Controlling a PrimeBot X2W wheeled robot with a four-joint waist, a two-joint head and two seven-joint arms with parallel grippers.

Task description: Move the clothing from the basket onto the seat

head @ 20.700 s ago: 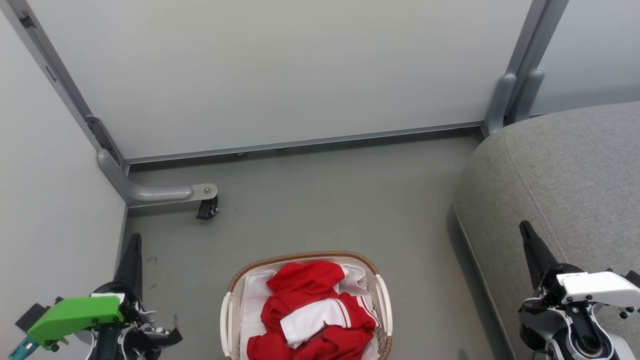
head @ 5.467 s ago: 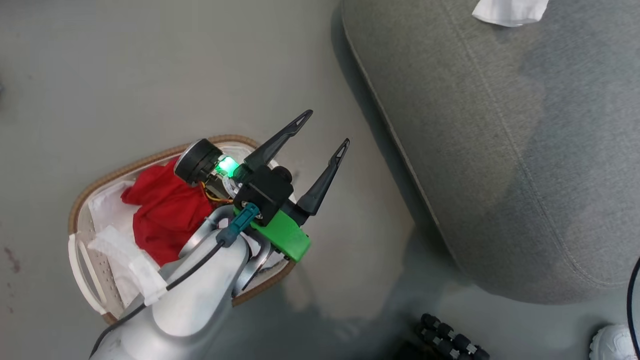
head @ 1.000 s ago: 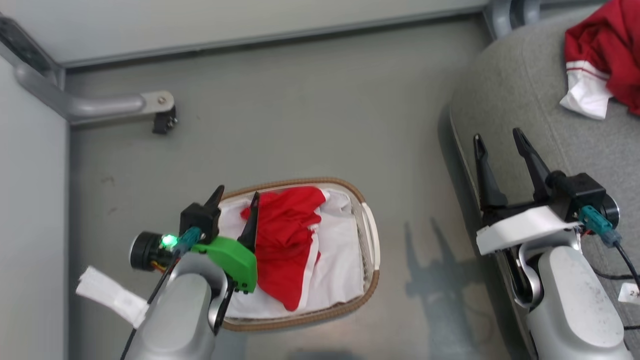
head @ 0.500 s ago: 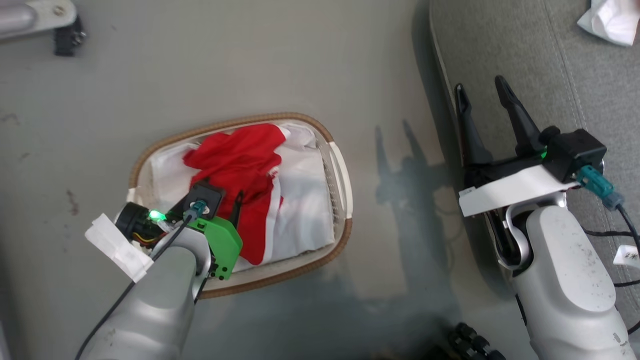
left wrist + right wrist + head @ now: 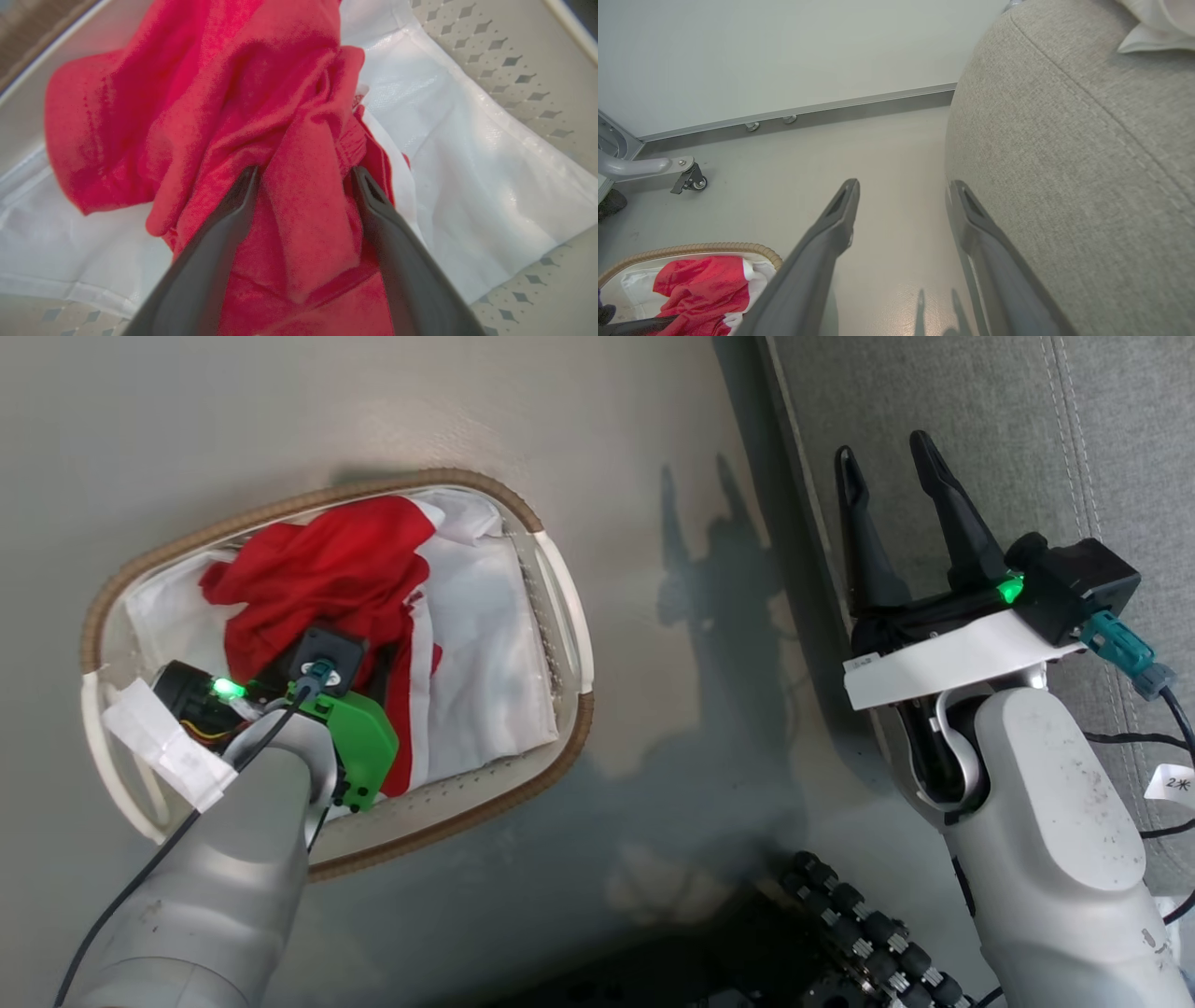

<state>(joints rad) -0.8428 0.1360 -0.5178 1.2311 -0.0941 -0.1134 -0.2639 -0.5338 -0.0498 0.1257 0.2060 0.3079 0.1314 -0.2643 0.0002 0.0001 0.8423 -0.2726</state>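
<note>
Now seat (image 5: pixel 980 420) is noted upper right, basket (image 5: pixel 280 509) at left, red garment (image 5: pixel 317 569) left inside it. Left gripper (image 5: pixel 304 171) has been lowered onto the garment since a second ago, wide, a fold straddled; closing is judged next. Right gripper (image 5: pixel 882 445) is held wide, empty.

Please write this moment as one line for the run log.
left gripper: open, inside basket, red garment fold between fingers | right gripper: open, empty, at seat edge | red garment: not yet lifted
</note>
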